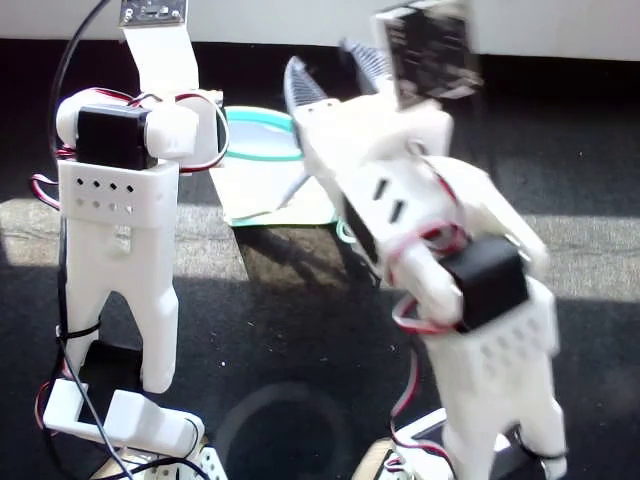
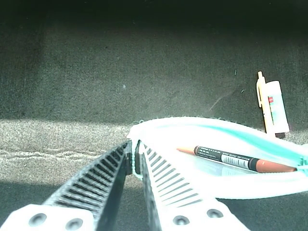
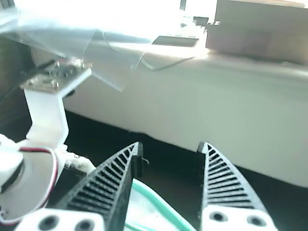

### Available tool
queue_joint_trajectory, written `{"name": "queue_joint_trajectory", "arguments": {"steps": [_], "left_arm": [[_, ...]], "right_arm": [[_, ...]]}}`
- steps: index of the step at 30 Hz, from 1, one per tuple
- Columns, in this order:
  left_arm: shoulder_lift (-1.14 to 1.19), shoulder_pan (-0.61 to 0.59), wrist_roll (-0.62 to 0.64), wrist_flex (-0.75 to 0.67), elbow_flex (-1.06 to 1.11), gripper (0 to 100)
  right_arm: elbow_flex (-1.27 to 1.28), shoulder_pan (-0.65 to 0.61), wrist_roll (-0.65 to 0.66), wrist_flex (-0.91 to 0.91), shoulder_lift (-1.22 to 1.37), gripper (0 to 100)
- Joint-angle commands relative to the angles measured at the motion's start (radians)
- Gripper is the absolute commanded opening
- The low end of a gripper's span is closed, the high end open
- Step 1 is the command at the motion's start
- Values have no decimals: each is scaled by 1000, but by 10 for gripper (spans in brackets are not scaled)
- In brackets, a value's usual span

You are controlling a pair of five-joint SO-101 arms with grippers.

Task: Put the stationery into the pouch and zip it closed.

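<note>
While the left gripper (image 2: 134, 144) pinches the translucent teal-zipped plastic pouch (image 2: 240, 187) holding a black red-ended pencil (image 2: 236, 159), the right gripper (image 3: 171, 145) hangs raised, jaws wide.

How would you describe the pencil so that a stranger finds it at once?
On the dark mat lies a clear pouch with a teal zip. The pencil lies inside it, black with a reddish end; the yellow pen and white block lie outside.

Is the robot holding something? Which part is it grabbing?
The left end effector pinches the pouch by its rim, at one end of the opening. The right end effector is open and holds nothing.
</note>
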Motion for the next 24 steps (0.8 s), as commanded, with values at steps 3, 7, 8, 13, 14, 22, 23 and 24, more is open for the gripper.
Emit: {"name": "queue_joint_trajectory", "arguments": {"steps": [3,7,8,13,14,22,23,24], "left_arm": [[2,16,-5,25,8,9],[-45,-42,-5,26,8,9],[-59,-68,-3,18,8,9],[-21,-56,-3,28,15,9],[-31,-53,-3,31,16,9],[-203,-54,-2,31,16,9],[-234,-54,-2,31,16,9],[-263,-54,-2,31,16,9]], "right_arm": [[-13,346,-9,4,8,154],[136,455,-9,4,137,152],[170,472,-9,4,165,152],[255,495,-6,-2,317,152],[255,493,-6,-2,343,152],[255,495,-6,-47,544,152],[255,495,-8,-45,562,152],[255,495,-9,-45,576,152]]}}
